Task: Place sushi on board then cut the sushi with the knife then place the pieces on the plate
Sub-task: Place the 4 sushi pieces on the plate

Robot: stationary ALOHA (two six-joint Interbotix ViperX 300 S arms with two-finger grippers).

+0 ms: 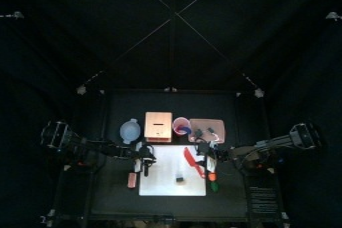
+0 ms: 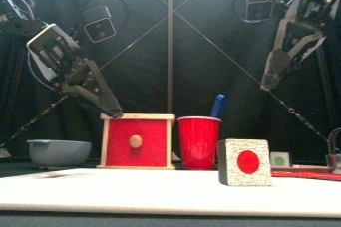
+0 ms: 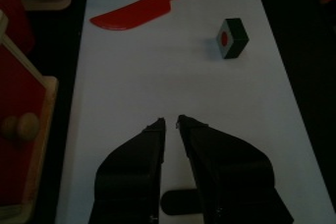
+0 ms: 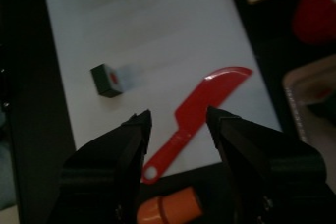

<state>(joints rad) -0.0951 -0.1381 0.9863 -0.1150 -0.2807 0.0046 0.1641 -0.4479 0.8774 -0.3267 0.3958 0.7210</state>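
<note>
white cutting board (image 1: 171, 167) lies on black table (image 1: 127, 102), curtains (image 1: 80, 32) seemingly behind.

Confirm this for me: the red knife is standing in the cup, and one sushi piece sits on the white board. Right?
Not quite. The red knife lies flat on the white board, as the right wrist view shows; one sushi piece does sit on that board.

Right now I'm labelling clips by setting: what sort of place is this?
Probably a robot test booth staged as a toy kitchen: black curtains round a small table, a white cutting board with a toy sushi piece and red toy knife.
</note>
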